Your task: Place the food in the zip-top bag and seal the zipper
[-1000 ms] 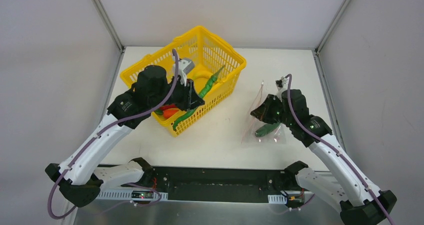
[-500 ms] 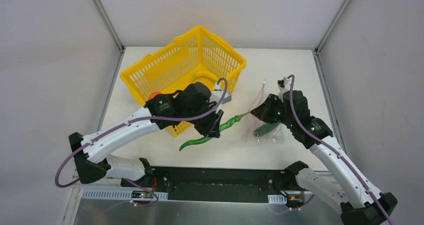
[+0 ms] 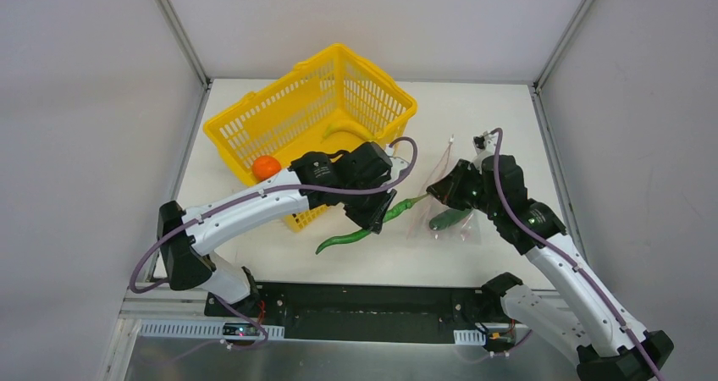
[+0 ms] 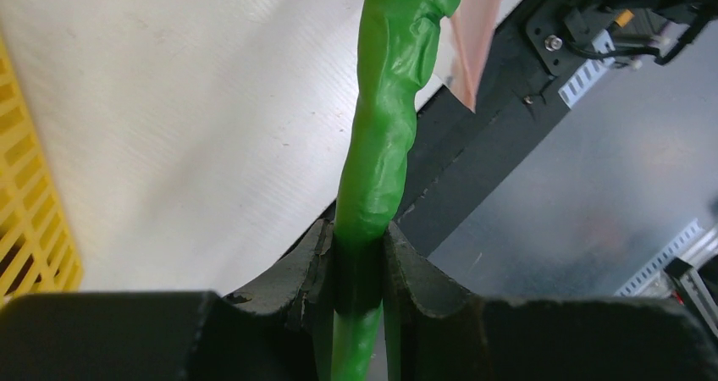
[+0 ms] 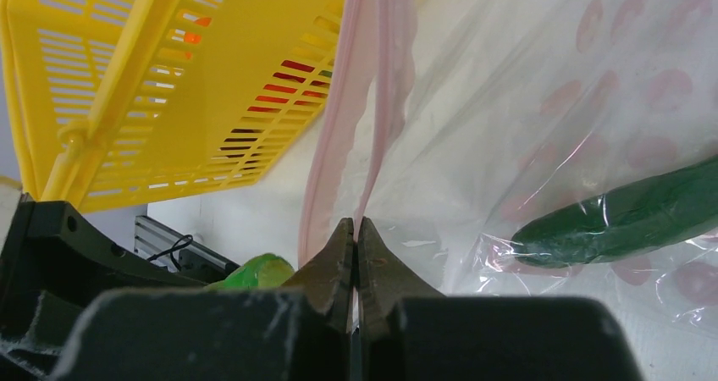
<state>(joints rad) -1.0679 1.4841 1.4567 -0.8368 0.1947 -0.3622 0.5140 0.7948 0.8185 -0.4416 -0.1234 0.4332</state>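
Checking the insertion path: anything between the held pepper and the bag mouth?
Nothing visible. The pepper's stem end reaches about to the mouth of the bag, which the right jaws hold up by its edge. The basket lies behind, off the path.

Left end effector (image 4: pixel 360 250) gripping; right end effector (image 5: pixel 356 233) pinched shut.

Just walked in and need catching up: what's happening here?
The left gripper is clamped on a long green pepper, its stem end aimed toward the zip-top bag. The right gripper pinches the bag by its pink zipper edge, holding that edge up. A cucumber lies inside the bag. An orange fruit sits in the yellow basket.
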